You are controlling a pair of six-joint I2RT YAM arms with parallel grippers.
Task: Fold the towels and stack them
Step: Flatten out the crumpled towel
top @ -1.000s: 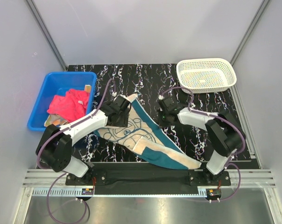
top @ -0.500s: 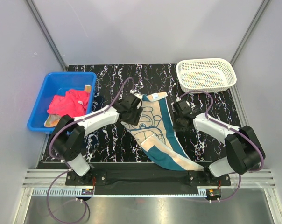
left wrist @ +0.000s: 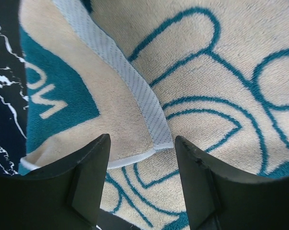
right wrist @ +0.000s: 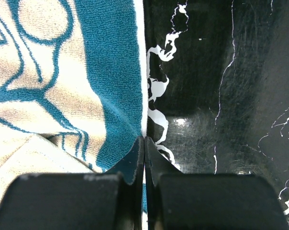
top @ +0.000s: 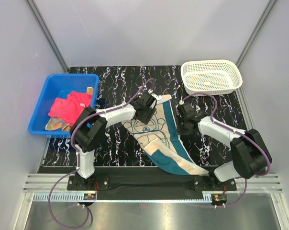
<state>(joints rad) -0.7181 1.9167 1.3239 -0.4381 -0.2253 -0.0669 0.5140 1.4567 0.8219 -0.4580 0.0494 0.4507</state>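
Note:
The teal towel [top: 164, 139] with a white cartoon face lies slanted across the black marble table [top: 116, 81], partly bunched toward the near edge. My left gripper [top: 148, 109] hovers over its far left corner. In the left wrist view the left gripper [left wrist: 142, 184] is open, its fingers [left wrist: 89, 177] straddling a turned-over corner of the towel [left wrist: 221, 96] with a white hem strip. My right gripper [top: 184, 125] is shut on the towel's right edge. The right wrist view shows the right gripper [right wrist: 143, 140] pinching the white border of the towel [right wrist: 106, 72]. A pink-red towel [top: 70, 105] lies crumpled over an orange-peach one [top: 53, 124].
Both of those towels are in a blue bin [top: 58, 82] at the table's left. A white slatted basket [top: 211, 76] stands at the far right. Grey walls close in on both sides. Bare marble [right wrist: 221, 96] lies to the right of the pinched edge.
The left gripper has moved right and farther away along the teal towel's far edge. The right gripper shifted right a second ago, then stayed put. The towel was pulled right and spread wider.

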